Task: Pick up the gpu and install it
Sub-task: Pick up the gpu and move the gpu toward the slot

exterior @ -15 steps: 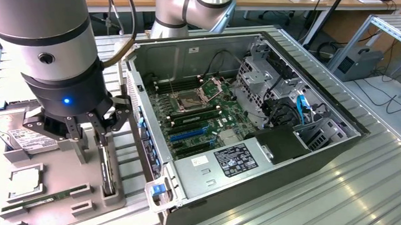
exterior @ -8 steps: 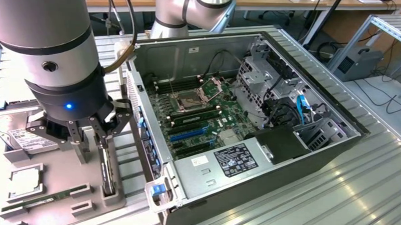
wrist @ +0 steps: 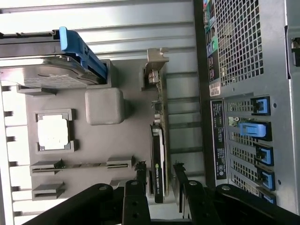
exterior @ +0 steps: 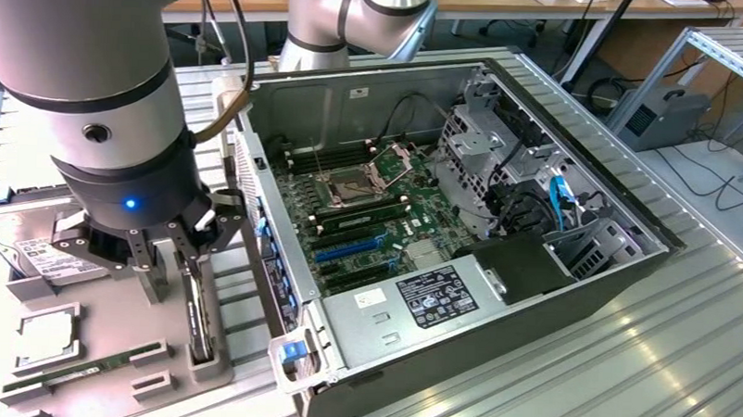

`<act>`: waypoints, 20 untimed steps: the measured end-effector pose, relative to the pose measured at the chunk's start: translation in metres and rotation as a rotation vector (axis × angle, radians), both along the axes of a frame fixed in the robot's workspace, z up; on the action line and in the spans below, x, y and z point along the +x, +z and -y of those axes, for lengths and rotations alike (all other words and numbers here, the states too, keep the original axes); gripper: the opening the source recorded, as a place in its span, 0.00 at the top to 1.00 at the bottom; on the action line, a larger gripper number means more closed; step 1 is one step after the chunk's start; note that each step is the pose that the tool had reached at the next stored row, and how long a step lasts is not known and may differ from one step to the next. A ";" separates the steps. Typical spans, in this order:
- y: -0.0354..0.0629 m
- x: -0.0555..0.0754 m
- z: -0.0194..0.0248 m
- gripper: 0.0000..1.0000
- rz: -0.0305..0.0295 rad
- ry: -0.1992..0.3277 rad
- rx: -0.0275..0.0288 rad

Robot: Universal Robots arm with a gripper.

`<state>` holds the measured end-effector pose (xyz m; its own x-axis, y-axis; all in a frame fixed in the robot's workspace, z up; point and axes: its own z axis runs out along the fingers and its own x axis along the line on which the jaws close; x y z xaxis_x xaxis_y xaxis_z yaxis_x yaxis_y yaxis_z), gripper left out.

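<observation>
The tool [exterior: 175, 276] [wrist: 159, 169] hangs with fingers apart, one on each side of the gpu [exterior: 200, 325] [wrist: 158, 154] standing on edge in the gray tray [exterior: 108, 318] [wrist: 129, 140].

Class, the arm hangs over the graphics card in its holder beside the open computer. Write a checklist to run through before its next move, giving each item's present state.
1. The gripper is lined up on the graphics card: ok, one finger on each side.
2. Jaws shut on the card: not ok, they are open with a gap on each side.
3. Card upright in the grey holder: ok.
4. Computer case open: ok, the board is exposed.
5. Blue slot on the board free: ok, nothing stands in it.
6. Rear bracket opening free: cannot tell.
</observation>
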<state>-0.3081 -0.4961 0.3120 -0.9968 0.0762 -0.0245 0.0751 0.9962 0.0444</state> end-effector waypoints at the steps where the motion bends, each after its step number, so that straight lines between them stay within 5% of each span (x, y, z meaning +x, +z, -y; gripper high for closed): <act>1: -0.0019 0.000 0.0000 0.64 0.0000 0.000 0.0000; 20: -0.0369 0.004 0.0000 0.64 0.0000 0.000 0.0000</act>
